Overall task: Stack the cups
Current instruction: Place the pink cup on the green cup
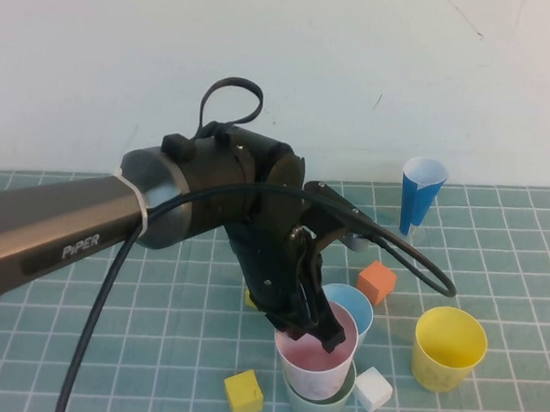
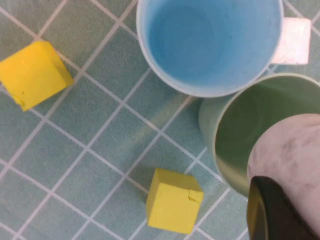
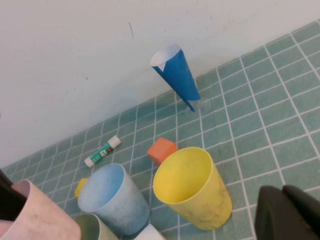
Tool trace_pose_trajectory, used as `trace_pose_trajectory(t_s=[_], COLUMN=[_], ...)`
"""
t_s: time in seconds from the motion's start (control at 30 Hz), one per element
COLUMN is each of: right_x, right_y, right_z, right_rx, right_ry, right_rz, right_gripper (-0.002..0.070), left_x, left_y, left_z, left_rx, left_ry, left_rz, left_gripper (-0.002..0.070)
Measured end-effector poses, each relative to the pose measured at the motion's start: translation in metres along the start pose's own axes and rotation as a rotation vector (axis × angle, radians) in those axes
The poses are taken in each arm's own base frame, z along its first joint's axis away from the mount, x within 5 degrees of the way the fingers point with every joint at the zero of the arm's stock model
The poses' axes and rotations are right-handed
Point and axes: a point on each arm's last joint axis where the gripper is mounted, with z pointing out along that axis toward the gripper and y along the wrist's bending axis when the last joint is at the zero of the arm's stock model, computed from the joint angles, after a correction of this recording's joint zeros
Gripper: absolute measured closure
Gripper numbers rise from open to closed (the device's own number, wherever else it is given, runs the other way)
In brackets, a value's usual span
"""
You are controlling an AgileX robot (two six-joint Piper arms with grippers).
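Note:
My left gripper (image 1: 319, 332) is shut on the rim of the pink cup (image 1: 314, 360), one dark finger (image 2: 272, 212) inside it. The pink cup (image 2: 292, 150) sits tilted in the mouth of the pale green cup (image 1: 323, 410), near the table's front edge. Just behind them the light blue cup (image 1: 351, 307) stands upright and touches them. To the right, on its own, is the yellow cup (image 1: 447, 347). My right gripper (image 3: 287, 210) is shut and holds nothing, high over the mat near the yellow cup (image 3: 192, 187); it does not show in the high view.
A tall dark-blue paper cone (image 1: 419, 198) stands at the back right. An orange cube (image 1: 376, 281), a white cube (image 1: 373, 389) and two yellow cubes (image 1: 243, 393) lie round the cups. A glue stick (image 3: 102, 151) lies near the wall.

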Motion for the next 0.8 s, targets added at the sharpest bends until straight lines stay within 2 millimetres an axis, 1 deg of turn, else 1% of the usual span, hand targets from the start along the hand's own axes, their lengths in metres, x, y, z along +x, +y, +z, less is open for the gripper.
trace_pose_trajectory(t_s=[0.2,0.3,0.37,0.53,0.6,0.63,0.7,0.8], right_x=[0.000,0.000,0.000,0.000,0.000,0.000,0.000,0.001], right_y=[0.000,0.000,0.001,0.001,0.001,0.002,0.004,0.007], right_z=[0.000,0.000,0.000,0.000,0.000,0.000,0.000,-0.001], right_rx=[-0.002,-0.005,-0.007,-0.008,-0.014,-0.021,-0.045,-0.079], right_ry=[0.000,0.000,0.001,0.001,0.003,0.003,0.004,0.008], right_rz=[0.004,0.012,0.016,0.014,-0.005,-0.015,-0.036,-0.084], right_gripper=[0.0679,0.0679,0.0679,0.0679,0.0679,0.0679,0.0679,0.0679], left_x=[-0.002,-0.004,-0.005,-0.009,-0.010,-0.010,-0.012,-0.016], left_y=[0.002,0.003,0.003,0.005,0.006,0.006,0.007,0.006], left_z=[0.010,0.014,0.016,0.017,0.016,0.014,0.006,-0.023], left_rx=[-0.003,-0.005,-0.008,-0.024,-0.032,-0.038,-0.060,-0.098], left_ry=[-0.001,-0.012,-0.024,-0.057,-0.059,-0.064,-0.096,-0.206], left_rz=[-0.003,-0.006,-0.008,-0.027,-0.029,-0.030,-0.020,-0.005], left_gripper=[0.0665,0.0648,0.0610,0.0467,0.0432,0.0424,0.0432,0.0505])
